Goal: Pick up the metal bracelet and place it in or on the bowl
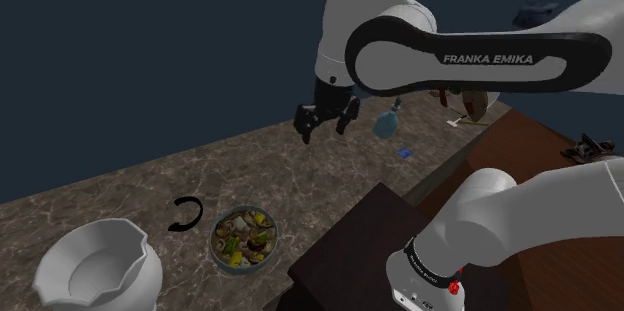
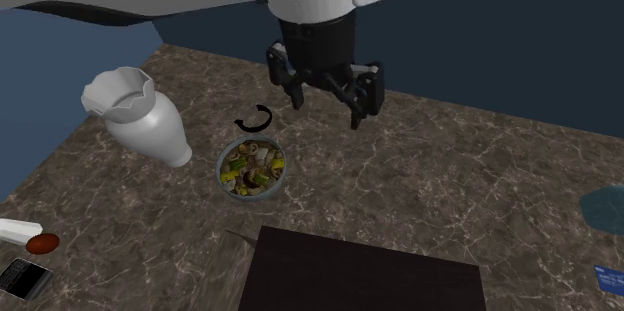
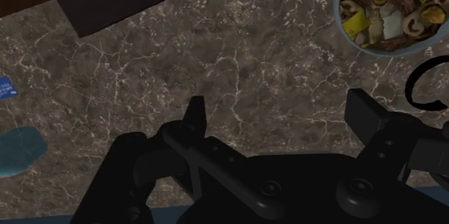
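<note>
bracelet (image 1: pixel 186 214): black open ring, flat on marble counter (image 1: pixel 120 189), just beside food-filled bowl (image 1: pixel 212 245). gripper (image 2: pixel 328 109): fingers spread wide, empty, touching nothing, raised over bare counter apart from bracelet.

We look down across the marbled bench (image 1: pixel 130 184) from beside the stand (image 1: pixel 350 234). The second exterior camera sits higher, looking steeply down over that stand; the wrist camera hovers closer, and all three share the food-filled bowl (image 1: pixel 213 243).
</note>
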Controlling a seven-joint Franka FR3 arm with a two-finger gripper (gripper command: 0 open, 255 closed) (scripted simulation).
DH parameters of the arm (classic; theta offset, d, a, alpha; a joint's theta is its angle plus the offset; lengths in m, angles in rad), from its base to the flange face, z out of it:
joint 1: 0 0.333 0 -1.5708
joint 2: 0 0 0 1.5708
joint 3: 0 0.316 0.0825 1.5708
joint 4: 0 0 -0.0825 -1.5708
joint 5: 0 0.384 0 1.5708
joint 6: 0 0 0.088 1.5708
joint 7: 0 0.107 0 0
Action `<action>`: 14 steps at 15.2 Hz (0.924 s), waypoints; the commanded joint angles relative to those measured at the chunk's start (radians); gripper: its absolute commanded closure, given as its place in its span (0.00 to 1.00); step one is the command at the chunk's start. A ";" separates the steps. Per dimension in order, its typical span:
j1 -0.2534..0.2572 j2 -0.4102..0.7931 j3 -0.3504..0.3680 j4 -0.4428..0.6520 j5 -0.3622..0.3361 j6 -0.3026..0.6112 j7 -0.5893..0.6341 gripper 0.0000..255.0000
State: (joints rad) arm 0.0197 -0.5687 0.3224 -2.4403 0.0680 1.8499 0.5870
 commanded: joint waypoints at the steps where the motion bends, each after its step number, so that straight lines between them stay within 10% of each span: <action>1: -0.006 0.059 0.046 0.006 0.007 0.048 0.078 0.00; 14: -0.056 0.606 0.265 0.233 -0.193 0.267 0.635 0.00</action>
State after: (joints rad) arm -0.0383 -0.0191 0.5768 -2.2359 -0.0915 2.1036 1.1639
